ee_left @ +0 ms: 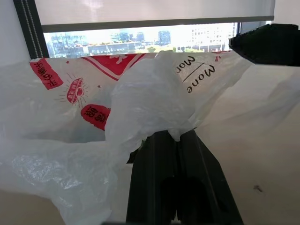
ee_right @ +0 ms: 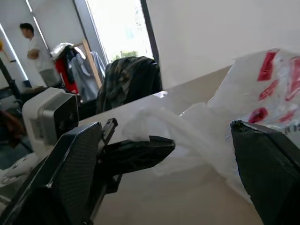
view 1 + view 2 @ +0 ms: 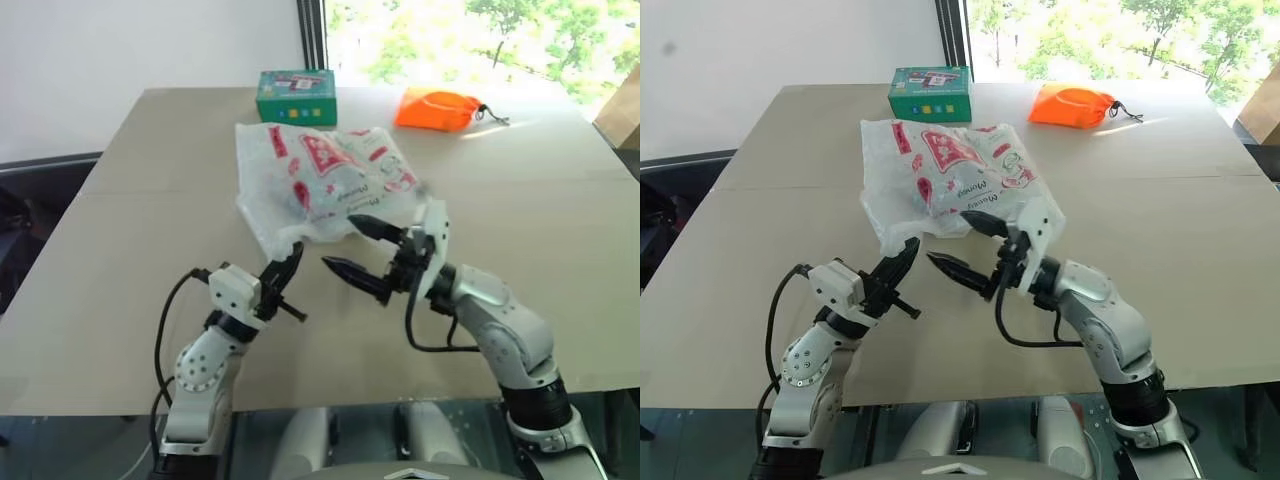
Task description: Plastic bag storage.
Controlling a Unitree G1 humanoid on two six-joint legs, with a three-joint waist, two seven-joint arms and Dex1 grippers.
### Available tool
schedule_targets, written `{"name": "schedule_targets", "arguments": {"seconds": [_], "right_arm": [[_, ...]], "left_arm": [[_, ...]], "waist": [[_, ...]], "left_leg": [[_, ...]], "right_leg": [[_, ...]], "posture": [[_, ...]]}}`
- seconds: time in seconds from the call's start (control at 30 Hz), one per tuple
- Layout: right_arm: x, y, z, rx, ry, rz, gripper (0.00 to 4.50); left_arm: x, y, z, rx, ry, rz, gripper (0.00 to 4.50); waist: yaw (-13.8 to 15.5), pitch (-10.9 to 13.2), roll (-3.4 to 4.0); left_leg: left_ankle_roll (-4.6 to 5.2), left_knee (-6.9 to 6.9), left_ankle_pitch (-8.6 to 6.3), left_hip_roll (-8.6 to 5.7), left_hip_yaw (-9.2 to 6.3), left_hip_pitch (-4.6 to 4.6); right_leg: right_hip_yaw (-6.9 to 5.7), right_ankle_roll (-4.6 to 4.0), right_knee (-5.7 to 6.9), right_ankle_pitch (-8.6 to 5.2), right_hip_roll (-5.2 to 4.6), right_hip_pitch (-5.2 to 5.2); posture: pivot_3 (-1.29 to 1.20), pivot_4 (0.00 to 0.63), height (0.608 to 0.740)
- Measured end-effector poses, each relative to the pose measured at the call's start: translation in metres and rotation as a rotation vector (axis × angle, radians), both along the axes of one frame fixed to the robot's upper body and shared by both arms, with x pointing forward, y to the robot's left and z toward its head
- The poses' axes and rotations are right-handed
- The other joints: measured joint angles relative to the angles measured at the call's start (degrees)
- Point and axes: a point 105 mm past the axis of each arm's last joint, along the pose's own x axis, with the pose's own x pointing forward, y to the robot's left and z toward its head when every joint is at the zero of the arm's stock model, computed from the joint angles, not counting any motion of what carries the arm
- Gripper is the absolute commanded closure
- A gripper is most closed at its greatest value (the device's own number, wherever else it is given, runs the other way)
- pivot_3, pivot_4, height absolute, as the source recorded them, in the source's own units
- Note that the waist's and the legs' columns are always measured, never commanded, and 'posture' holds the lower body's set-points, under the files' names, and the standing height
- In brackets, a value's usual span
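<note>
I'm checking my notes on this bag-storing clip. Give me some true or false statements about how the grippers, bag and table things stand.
1. The left gripper is shut on the plastic bag. True.
2. The right gripper grips the bag. False: its fingers stand open and hold nothing.
3. The green box lies beyond the bag. True.
4. The orange pouch rests on the bag. False: it lies apart on the table.

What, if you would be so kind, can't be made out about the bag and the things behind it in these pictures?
- Plastic bag: its loop handles are lost in the crumpled folds, head views.
- Bag's red print: cut off by folds, left wrist view.
- Green box: label too small, head views.
- Orange pouch: contents hidden by fabric.
</note>
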Motion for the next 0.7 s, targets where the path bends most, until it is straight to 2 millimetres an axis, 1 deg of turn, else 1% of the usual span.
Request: {"name": "schedule_targets", "arguments": {"seconds": [0.07, 0.1, 0.13, 0.17, 0.23, 0.3, 0.37, 0.4, 0.47, 0.5, 0.53, 0.57, 0.6, 0.63, 0.67, 0.7], "right_arm": [[-0.004, 0.011, 0.006, -0.021, -0.04, 0.056, 0.05], [-0.005, 0.013, 0.007, -0.016, -0.044, 0.068, 0.05], [-0.005, 0.014, 0.008, -0.002, -0.043, 0.076, 0.05], [-0.008, 0.017, 0.015, 0.059, -0.033, 0.103, 0.05], [-0.006, 0.012, 0.033, 0.146, -0.074, 0.087, 0.05], [0.002, 0.001, 0.046, 0.188, -0.132, 0.007, 0.05], [0.01, -0.017, 0.059, 0.208, -0.192, -0.112, 0.05], [0.013, -0.03, 0.064, 0.207, -0.222, -0.178, 0.05], [0.023, -0.062, 0.073, 0.194, -0.273, -0.361, 0.05], [0.032, -0.086, 0.079, 0.204, -0.29, -0.5, 0.05], [0.037, -0.1, 0.081, 0.216, -0.291, -0.582, 0.05], [0.043, -0.127, 0.08, 0.22, -0.261, -0.707, 0.05], [0.046, -0.149, 0.07, 0.205, -0.199, -0.779, 0.05], [0.047, -0.153, 0.066, 0.196, -0.179, -0.793, 0.05], [0.044, -0.165, 0.05, 0.198, -0.068, -0.794, 0.05], [0.039, -0.17, 0.035, 0.203, 0.031, -0.779, 0.05]], "left_arm": [[0.002, -0.003, 0.0, -0.001, 0.001, -0.012, 4.5], [0.002, -0.004, -0.001, -0.002, 0.002, -0.014, 4.5], [0.002, -0.004, -0.001, -0.002, 0.003, -0.015, 4.5], [0.002, -0.005, -0.001, -0.002, 0.003, -0.017, 4.5], [0.002, -0.006, 0.0, -0.003, 0.001, -0.018, 4.5], [0.002, -0.005, 0.0, -0.004, 0.002, -0.013, 4.5], [0.002, -0.004, -0.002, -0.005, 0.007, -0.006, 4.5], [0.002, -0.004, -0.002, -0.005, 0.009, -0.003, 4.5], [0.001, -0.003, -0.003, -0.005, 0.011, 0.002, 4.5], [0.001, -0.003, -0.004, -0.005, 0.013, 0.003, 4.5], [0.001, -0.003, -0.004, -0.005, 0.015, 0.003, 4.5], [0.0, -0.004, -0.004, -0.008, 0.015, -0.001, 4.5], [0.0, -0.004, -0.005, -0.008, 0.018, 0.0, 4.5], [0.0, -0.004, -0.005, -0.008, 0.019, 0.001, 4.5], [0.0, -0.005, -0.006, -0.009, 0.019, -0.004, 4.5], [0.0, -0.006, -0.005, -0.012, 0.017, -0.008, 4.5]], "waist": [[0.05, -0.01, -0.02], [0.11, -0.01, -0.03], [0.14, -0.01, -0.03], [0.12, -0.01, -0.02], [0.11, -0.01, -0.02], [0.15, -0.01, -0.02], [0.3, -0.01, -0.02], [0.34, -0.01, -0.02], [0.31, -0.01, -0.03], [0.28, -0.02, -0.03], [0.27, -0.01, -0.03], [0.27, -0.02, -0.02], [0.31, -0.02, -0.02], [0.3, -0.02, -0.02], [0.26, -0.02, -0.01], [0.32, -0.04, -0.03]], "left_leg": [[0.0, 0.01, 0.0, -0.02, -0.02, 0.0], [0.0, 0.0, 0.0, -0.02, -0.04, -0.01], [-0.01, 0.0, 0.0, -0.02, -0.05, -0.03], [-0.01, -0.01, 0.0, -0.01, -0.06, -0.05], [0.0, -0.01, 0.0, -0.01, -0.05, -0.05], [0.0, -0.01, 0.0, -0.03, -0.05, -0.05], [-0.01, -0.01, 0.0, -0.06, -0.05, -0.05], [-0.01, -0.01, 0.0, -0.07, -0.05, -0.06], [-0.01, -0.01, 0.0, -0.08, -0.03, -0.07], [-0.01, -0.02, 0.0, -0.08, -0.02, -0.06], [-0.01, -0.02, 0.01, -0.07, -0.03, -0.06], [-0.01, -0.04, 0.0, -0.05, -0.03, -0.04], [0.0, -0.07, 0.0, -0.05, -0.03, -0.05], [0.0, -0.08, 0.0, -0.05, -0.02, -0.04], [0.01, -0.1, 0.0, -0.03, 0.01, -0.05], [0.01, -0.11, -0.01, 0.0, -0.02, -0.05]], "right_leg": [[-0.03, 0.0, -0.01, 0.0, 0.0, 0.01], [-0.05, 0.0, -0.02, 0.0, -0.01, 0.01], [-0.07, 0.0, -0.03, 0.0, -0.01, 0.0], [-0.06, 0.0, -0.03, 0.0, -0.01, -0.01], [-0.05, 0.0, -0.05, 0.0, -0.02, 0.0], [-0.06, 0.01, -0.04, 0.0, -0.05, 0.0], [-0.07, 0.01, -0.04, 0.0, -0.1, 0.0], [-0.07, 0.01, -0.05, 0.0, -0.11, 0.0], [-0.06, 0.01, -0.04, 0.0, -0.13, 0.0], [-0.05, 0.01, -0.03, 0.0, -0.12, 0.0], [-0.05, 0.01, -0.03, 0.0, -0.11, 0.0], [-0.05, 0.0, -0.02, 0.0, -0.1, 0.0], [-0.05, 0.0, -0.04, 0.0, -0.1, 0.0], [-0.05, 0.0, -0.04, 0.0, -0.1, 0.01], [-0.02, 0.0, -0.05, -0.01, -0.1, 0.0], [-0.05, -0.01, -0.06, -0.02, -0.09, 0.03]], "posture": [[0.0, 0.15, 0.74], [0.0, 0.15, 0.74], [0.0, 0.15, 0.74], [0.0, 0.15, 0.74], [0.0, 0.15, 0.74], [0.0, 0.15, 0.74], [0.0, 0.15, 0.74], [0.0, 0.15, 0.74], [0.0, 0.15, 0.74], [0.0, 0.15, 0.74], [0.0, 0.15, 0.74], [0.0, 0.15, 0.74], [0.0, 0.15, 0.74], [0.0, 0.15, 0.74], [0.0, 0.15, 0.74], [0.0, 0.15, 0.74]]}}
